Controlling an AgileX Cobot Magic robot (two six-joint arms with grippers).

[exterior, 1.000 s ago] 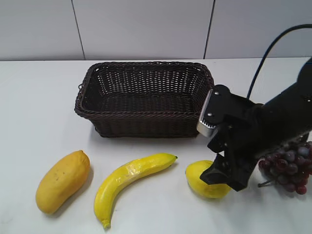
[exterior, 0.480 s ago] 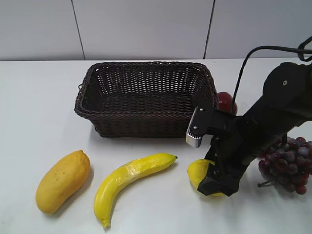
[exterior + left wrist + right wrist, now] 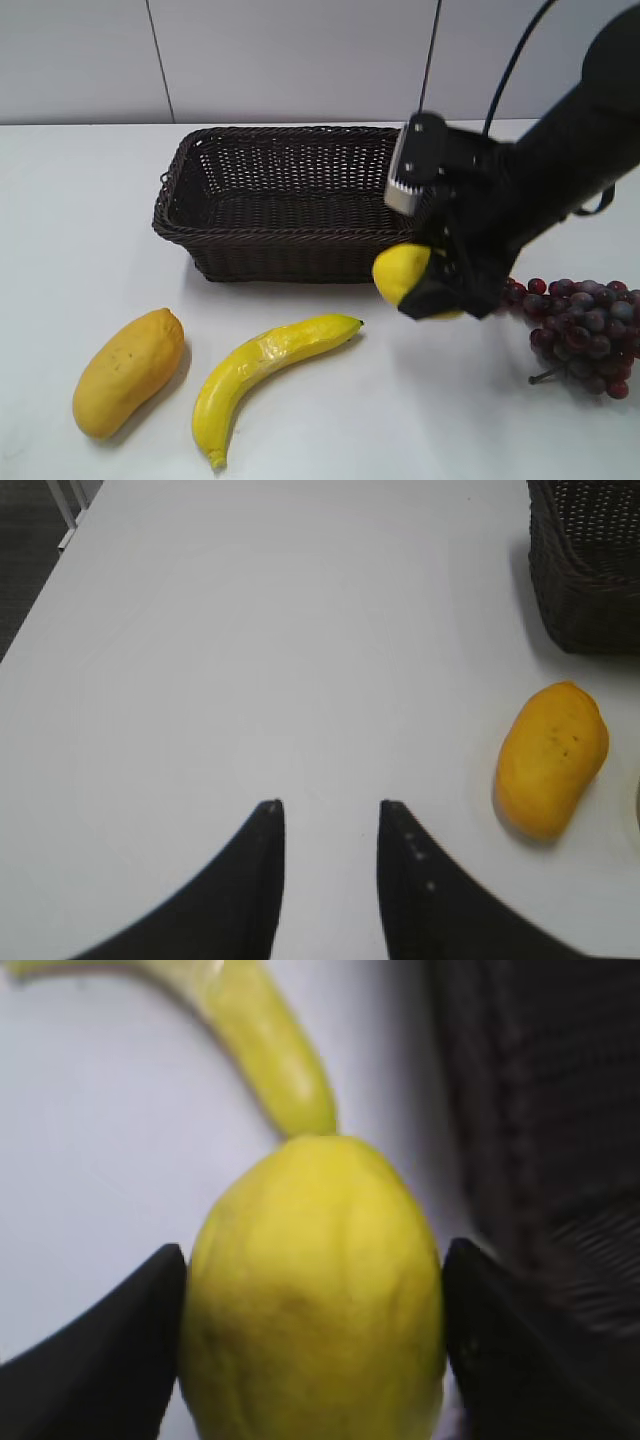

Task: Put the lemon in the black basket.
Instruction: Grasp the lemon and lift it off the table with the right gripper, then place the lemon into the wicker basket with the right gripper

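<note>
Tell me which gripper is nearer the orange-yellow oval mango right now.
Left. The left gripper hovers open over bare table with the orange-yellow oval mango just off to its side. The right gripper is across the table, clamping the lemon.

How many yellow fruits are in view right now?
3: the lemon held in the right hand beside the black basket, the banana front center, the mango front left.

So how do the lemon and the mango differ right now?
The lemon is clamped in the right gripper and lifted off the table beside the black basket; the mango lies untouched on the table. The lemon is smaller, rounder and bright yellow; the mango is larger, elongated and orange-yellow. Both are outside the basket.
</note>
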